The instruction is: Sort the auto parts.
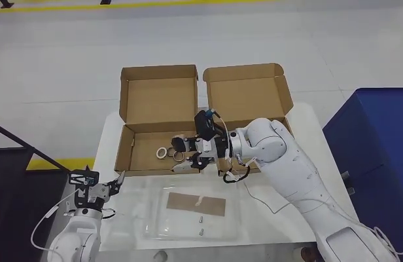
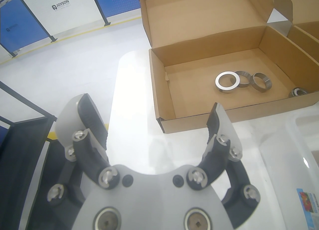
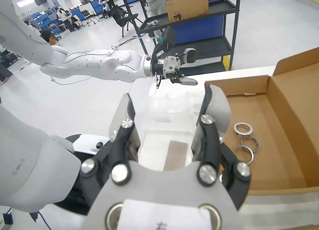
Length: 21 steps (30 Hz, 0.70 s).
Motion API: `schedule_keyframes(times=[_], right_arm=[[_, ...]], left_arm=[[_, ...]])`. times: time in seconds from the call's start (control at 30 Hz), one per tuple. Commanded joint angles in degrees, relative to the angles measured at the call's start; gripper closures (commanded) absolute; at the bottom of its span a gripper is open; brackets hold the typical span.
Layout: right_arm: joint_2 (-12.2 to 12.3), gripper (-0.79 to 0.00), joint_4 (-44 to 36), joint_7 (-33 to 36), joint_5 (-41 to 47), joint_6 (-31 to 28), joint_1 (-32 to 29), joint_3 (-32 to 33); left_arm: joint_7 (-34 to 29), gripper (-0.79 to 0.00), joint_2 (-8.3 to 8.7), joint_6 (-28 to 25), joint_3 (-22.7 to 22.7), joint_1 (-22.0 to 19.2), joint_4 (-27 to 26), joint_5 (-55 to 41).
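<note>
While your left pincer [image 2: 150,101] hangs spread apart over the desk [image 2: 129,78] beside the left box [image 2: 199,116], your right pincer [image 3: 169,92] gapes empty above that box's front wall, close to the rings [image 2: 227,80] lying inside.

Bright overhead light puts glare on the white table [image 2: 132,86].

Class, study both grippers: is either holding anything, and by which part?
Nothing is held. The left gripper and right gripper are open and empty; the silver metal rings lie in the brown cardboard box.
</note>
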Motion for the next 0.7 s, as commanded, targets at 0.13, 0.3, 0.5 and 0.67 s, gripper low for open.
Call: schedule_keyframes(times=[0.13,0.3,0.5,0.67], right_arm=[[1.62,-0.785,2.39,-0.41,-1.93,0.97,-0.72,5.03],[4.23,-0.785,6.03,0.63,-1.00,0.62,-0.34,11.85],[5.37,-0.785,6.97,-0.73,1.05,-0.73,-0.39,11.86],[5.37,-0.785,6.97,-0.73,1.05,-0.73,-0.39,11.86]], left_arm=[[-8.92,-0.785,-0.31,4.08,1.54,8.39,-16.31,4.86],[-17.47,-0.785,-0.44,2.23,5.12,15.10,-28.47,6.16],[-25.41,-0.785,-0.70,-4.94,12.89,12.44,-29.57,0.54],[-25.41,-0.785,-0.70,-4.94,12.89,12.44,-29.57,0.54]])
